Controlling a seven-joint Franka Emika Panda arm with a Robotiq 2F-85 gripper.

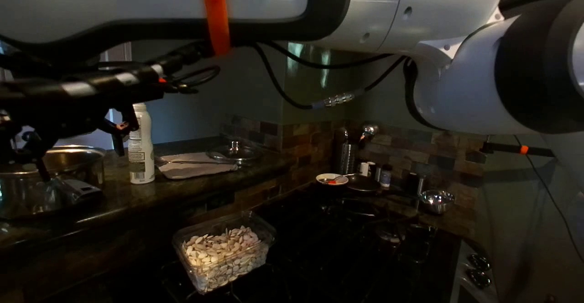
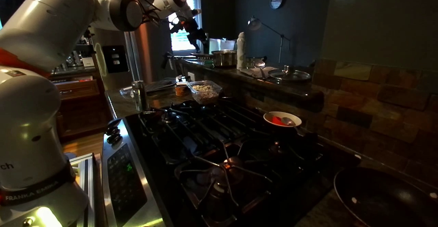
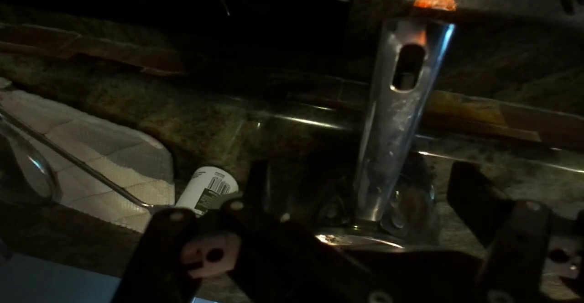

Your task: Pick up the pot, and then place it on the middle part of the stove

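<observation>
The pot [image 1: 27, 198] is a shiny steel saucepan standing on the raised stone ledge; it also shows in an exterior view [image 2: 224, 59]. Its long handle [image 3: 392, 125] points over the ledge edge, towards the stove side. My gripper [image 3: 360, 168] is open, one finger on each side of the handle near the pot's rim, with gaps to both. In both exterior views the gripper [image 1: 81, 162] [image 2: 202, 49] is at the pot, fingers pointing down. The pot's rim is mostly hidden by the gripper in the wrist view. The black stove [image 2: 191, 145] lies below the ledge.
A white spray bottle [image 1: 142, 152] stands right beside the pot and close to a finger. A cloth [image 1: 196, 168] with a spoon and a glass lid [image 2: 289, 75] lie further along the ledge. A clear dish of pale seeds [image 1: 223, 253] and a white bowl [image 2: 282, 119] sit lower.
</observation>
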